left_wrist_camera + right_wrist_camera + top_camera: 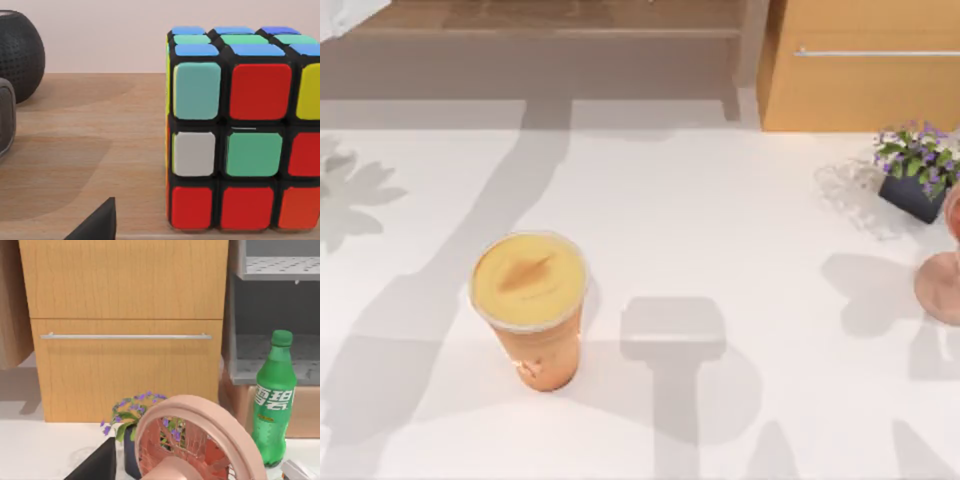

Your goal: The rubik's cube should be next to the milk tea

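Near the tabletop's right edge we see a potted purple-flowered plant and a pinkish stemmed glass. The milk tea, orange-tan with a yellowish sealed lid, stands left of centre, toward the near edge. Our left wrist view shows the rubik's cube on a wooden surface beside a black round object. We cannot tell how either pincer stands.

Black-gridded rubik's cube in red, green, blue, yellow, white; orange-tan milk tea, yellowish brown-marked top.
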Motion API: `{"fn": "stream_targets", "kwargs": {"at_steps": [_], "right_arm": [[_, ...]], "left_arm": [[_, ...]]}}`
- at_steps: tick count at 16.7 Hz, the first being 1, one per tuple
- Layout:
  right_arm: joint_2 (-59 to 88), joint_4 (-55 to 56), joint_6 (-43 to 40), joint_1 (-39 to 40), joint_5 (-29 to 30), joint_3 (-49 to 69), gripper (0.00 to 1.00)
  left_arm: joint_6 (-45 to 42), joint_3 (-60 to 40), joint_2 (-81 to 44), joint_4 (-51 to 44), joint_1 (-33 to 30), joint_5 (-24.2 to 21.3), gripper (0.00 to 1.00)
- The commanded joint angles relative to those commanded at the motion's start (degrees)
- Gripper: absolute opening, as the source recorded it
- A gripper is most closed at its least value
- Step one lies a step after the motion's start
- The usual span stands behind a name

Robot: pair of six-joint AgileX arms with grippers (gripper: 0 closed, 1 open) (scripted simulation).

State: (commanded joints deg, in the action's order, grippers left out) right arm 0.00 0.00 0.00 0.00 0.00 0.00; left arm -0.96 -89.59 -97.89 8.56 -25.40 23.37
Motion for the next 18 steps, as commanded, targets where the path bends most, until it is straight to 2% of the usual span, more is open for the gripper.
{"fn": "stream_targets", "kwargs": {"at_steps": [3,10,15,18], "right_arm": [[0.0,0.0,0.0,0.0,0.0,0.0,1.0],[0.0,0.0,0.0,0.0,0.0,0.0,1.0],[0.0,0.0,0.0,0.0,0.0,0.0,1.0],[0.0,0.0,0.0,0.0,0.0,0.0,1.0]], "left_arm": [[0.0,-2.4,-2.0,-0.5,0.3,-0.5,1.0],[0.1,-15.9,-12.4,-3.3,2.7,-3.0,1.0],[0.1,-16.6,-13.1,-3.4,2.8,-3.2,1.0],[0.1,-16.6,-13.1,-3.4,2.8,-3.2,0.77]]}}
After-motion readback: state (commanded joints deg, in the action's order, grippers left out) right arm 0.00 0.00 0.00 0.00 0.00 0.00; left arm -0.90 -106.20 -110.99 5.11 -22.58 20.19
